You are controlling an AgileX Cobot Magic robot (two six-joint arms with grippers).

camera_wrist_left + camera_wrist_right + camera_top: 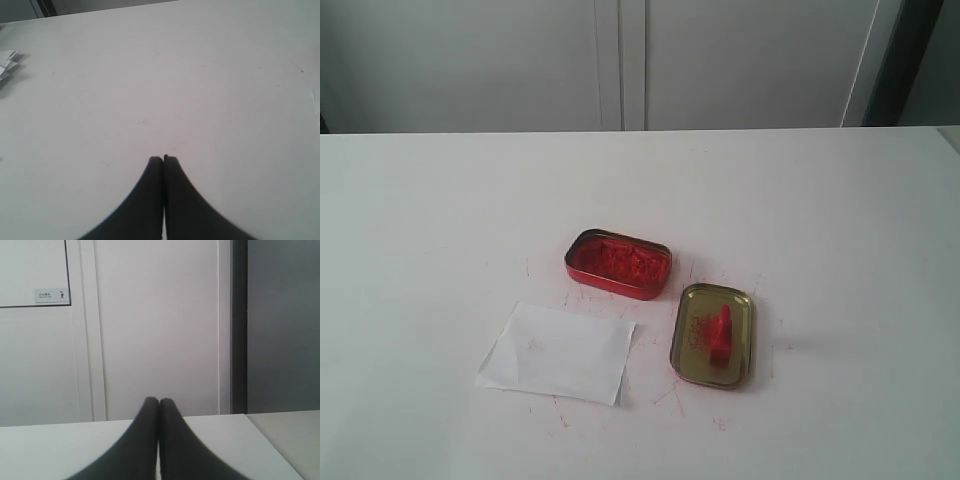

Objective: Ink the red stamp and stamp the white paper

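The red stamp (721,335) lies on its side inside the gold tin lid (692,356), right of centre on the table. The red tin of ink paste (618,263) stands open just behind and to the left of the lid. The white paper (558,352) lies flat in front of the tin, left of the lid. Neither arm shows in the exterior view. My left gripper (163,159) is shut over bare tabletop with nothing in it. My right gripper (159,401) is shut and empty, pointing level toward the wall beyond the table.
The white tabletop (440,220) carries faint red smears around the tins. White cabinet doors (620,60) stand behind the table. A crumpled bit of white paper (7,62) lies at the edge of the left wrist view. The table's far edge (260,416) shows ahead of the right gripper.
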